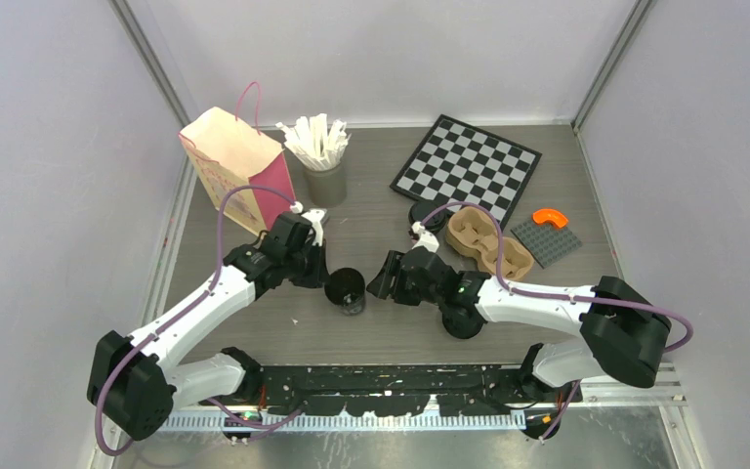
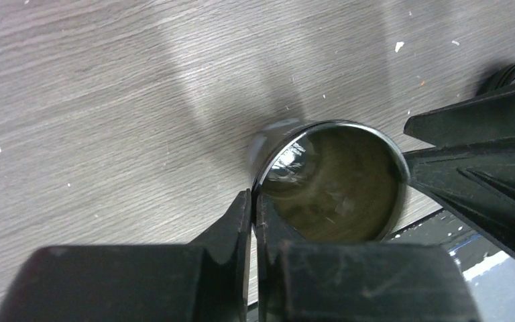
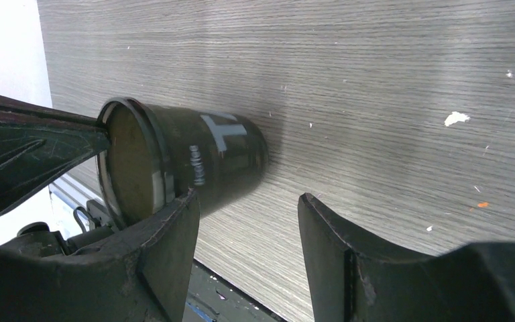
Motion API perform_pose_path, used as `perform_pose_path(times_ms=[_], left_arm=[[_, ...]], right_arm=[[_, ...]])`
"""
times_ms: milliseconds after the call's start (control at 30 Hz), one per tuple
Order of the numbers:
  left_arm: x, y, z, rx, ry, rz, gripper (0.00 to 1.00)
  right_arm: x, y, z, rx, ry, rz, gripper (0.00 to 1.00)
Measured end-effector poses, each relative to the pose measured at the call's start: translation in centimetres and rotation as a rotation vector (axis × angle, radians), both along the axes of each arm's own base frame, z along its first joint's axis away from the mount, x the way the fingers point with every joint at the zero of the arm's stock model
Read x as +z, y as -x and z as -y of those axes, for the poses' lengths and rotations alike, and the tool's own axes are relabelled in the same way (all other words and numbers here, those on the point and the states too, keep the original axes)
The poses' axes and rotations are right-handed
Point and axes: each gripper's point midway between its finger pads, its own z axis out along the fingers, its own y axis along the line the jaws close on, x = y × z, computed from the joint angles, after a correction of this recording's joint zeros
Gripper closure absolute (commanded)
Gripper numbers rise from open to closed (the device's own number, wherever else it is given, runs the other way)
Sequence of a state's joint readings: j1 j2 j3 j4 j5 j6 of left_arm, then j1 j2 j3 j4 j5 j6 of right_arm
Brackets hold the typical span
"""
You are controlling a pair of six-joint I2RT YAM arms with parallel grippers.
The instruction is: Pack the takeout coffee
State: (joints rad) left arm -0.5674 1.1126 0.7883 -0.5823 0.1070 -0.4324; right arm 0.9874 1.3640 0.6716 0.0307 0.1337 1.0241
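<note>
A small black paper cup stands without a lid in the middle of the table, between my two grippers. In the left wrist view I look down into the cup's open mouth. My left gripper is pinched on its rim, one finger inside and one outside. From the top view the left gripper sits at the cup's left side. My right gripper is open beside the cup, which bears white lettering; one of its fingers is close against the cup's wall. In the top view the right gripper is just right of the cup.
A pink paper bag and a grey cup of white stirrers stand at the back left. A chessboard, a brown pulp carrier, a black lid and a grey studded plate lie to the right.
</note>
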Motion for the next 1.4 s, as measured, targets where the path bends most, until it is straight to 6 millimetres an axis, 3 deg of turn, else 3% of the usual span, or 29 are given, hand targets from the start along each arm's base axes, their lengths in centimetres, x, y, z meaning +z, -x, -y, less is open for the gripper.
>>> perform_pose_path(times_ms=[700,1400], left_arm=[[0.6,0.5,0.3,0.023,0.037,-0.021,1.0],[0.8,0.6,1.2,0.058,0.097,-0.057,1.0]], right_arm=[[2.1,0.0,-0.3,-0.037,-0.104,0.033,0.43],[2.6,0.3,0.3,-0.057,-0.142,0.036,0.44]])
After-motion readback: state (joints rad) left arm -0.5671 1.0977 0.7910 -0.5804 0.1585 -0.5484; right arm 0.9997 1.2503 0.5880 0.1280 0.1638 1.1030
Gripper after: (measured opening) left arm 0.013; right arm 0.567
